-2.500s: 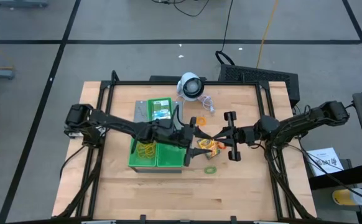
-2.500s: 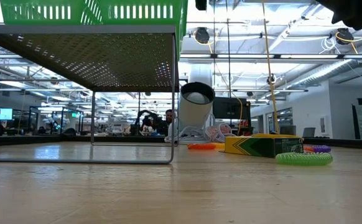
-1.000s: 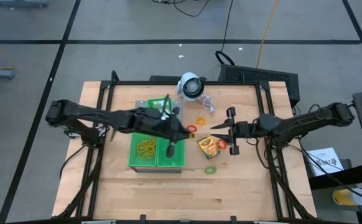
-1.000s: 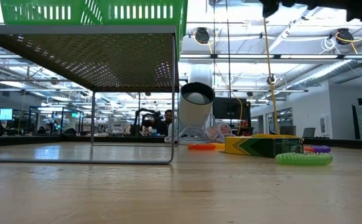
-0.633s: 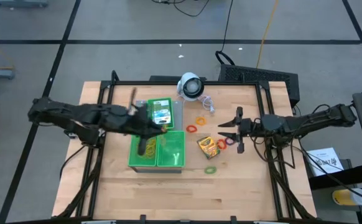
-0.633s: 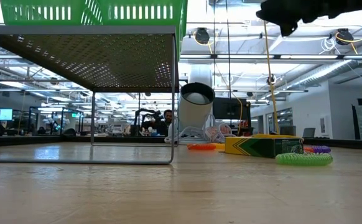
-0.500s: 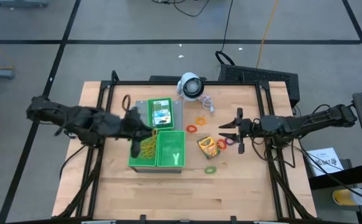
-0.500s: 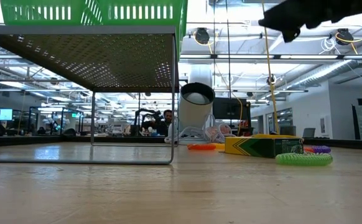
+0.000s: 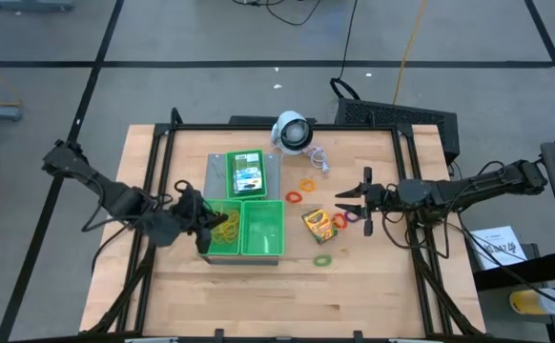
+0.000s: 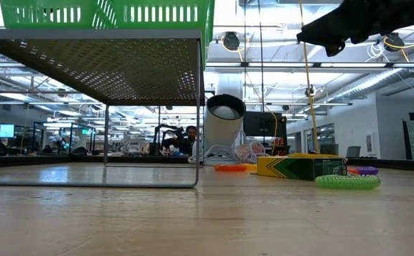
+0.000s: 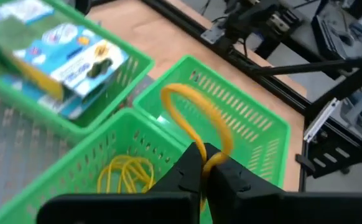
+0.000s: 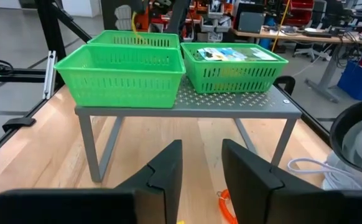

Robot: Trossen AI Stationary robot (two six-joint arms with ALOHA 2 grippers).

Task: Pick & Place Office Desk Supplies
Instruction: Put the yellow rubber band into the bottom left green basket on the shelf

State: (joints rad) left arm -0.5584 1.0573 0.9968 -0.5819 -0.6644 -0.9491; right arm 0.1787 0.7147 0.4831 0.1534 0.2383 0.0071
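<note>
Left gripper (image 11: 204,167) over the green trays (image 9: 261,250), jaws pinched on 1 tan-yellow rubber-band loop (image 11: 196,121). Limp, nearly weightless, springy; best held by 1 strand, likely to cling or snap back on release. Right gripper (image 9: 351,205) hovering above table (image 9: 258,295) near the crayon box (image 9: 319,225), jaws partly spread, empty.

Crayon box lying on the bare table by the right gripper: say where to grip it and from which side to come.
Grip the crayon box across its two long sides, near the middle, coming straight down from above. It lies flat on the table at a slant, so the fingers should probably be turned to match. Loose rubber bands lie close beside it, toward the open right gripper, so one finger may land on them.
</note>
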